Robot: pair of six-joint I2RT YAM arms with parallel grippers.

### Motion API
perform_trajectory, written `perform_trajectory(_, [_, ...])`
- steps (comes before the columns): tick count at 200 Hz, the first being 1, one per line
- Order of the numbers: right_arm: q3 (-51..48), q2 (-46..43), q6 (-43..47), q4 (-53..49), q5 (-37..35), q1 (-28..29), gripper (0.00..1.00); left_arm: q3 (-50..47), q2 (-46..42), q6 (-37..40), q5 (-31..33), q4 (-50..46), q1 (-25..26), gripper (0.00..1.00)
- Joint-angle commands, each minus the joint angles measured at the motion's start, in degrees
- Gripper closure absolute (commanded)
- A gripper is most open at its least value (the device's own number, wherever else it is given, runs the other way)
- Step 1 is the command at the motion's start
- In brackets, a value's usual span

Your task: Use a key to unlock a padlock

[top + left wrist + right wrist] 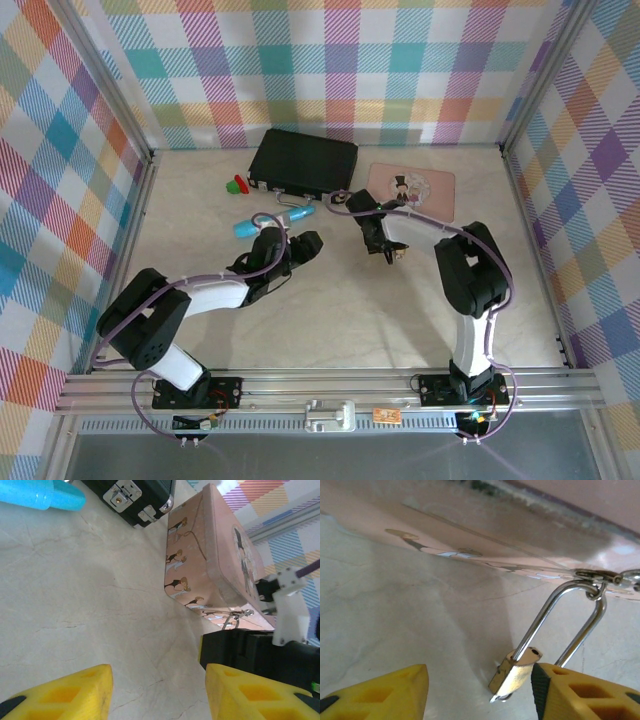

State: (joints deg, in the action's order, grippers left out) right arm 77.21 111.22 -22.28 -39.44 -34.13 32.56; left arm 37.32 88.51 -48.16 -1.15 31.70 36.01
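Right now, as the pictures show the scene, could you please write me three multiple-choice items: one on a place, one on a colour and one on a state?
1. Where is the shackle of the padlock hooked?
A. Through nothing; it lies free.
B. Through the clasp of the pink tin.
C. Around a cable.

2. What colour is the padlock's body?
A. Brass-gold.
B. Red.
C. Black.

3. How do the fingers of the left gripper stand?
A. Shut tight, tips touching.
B. Shut on the padlock.
C. Apart, with nothing between them.

Answers:
1 B: the right wrist view shows the silver shackle passing through the clasp of the pink tin.
2 A: the same view shows a brass-gold body under the shackle.
3 C: the left wrist view shows bare table between its yellow fingers.
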Motion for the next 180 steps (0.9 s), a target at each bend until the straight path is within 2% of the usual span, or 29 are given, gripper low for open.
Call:
perform_trajectory(1, [3.1, 2.6, -1.1, -4.8, -5.4, 0.0, 0.46, -0.8, -1.8, 0.6, 1.0, 0.8, -0.8, 0.48])
perform_trajectory(59, [2.9, 5.6, -2.4, -7.1, -7.9, 0.0, 0.52, -0.3, -1.6, 0.6, 0.5, 1.2, -1.3, 0.48])
perform_trajectory(113, [2.4, 7.5, -3.5, -6.8, -7.4, -0.2, 0.55, -0.3, -2.2, 0.4, 0.4, 1.1, -1.4, 0.48])
perform_trajectory(138, [0.3, 6.0, -4.0, -5.7, -7.5, -0.2, 0.65, -0.3, -2.8, 0.5, 0.6, 0.4, -1.4, 0.48])
perform_trajectory(160, [-1.6, 2.5, -2.5, -3.4, -7.6, -0.2, 0.77, -0.3, -3.0, 0.6, 0.7, 0.2, -1.4, 0.48])
perform_trajectory(176, [-2.2, -0.1, 0.0, -1.8, -6.9, -0.2, 0.86, 0.0, -3.0, 0.6, 0.7, 0.1, -1.4, 0.48])
perform_trajectory(180, [-2.4, -0.9, 0.6, -1.3, -4.8, -0.3, 0.87, 0.1, -2.9, 0.6, 0.7, 0.1, -1.4, 0.48])
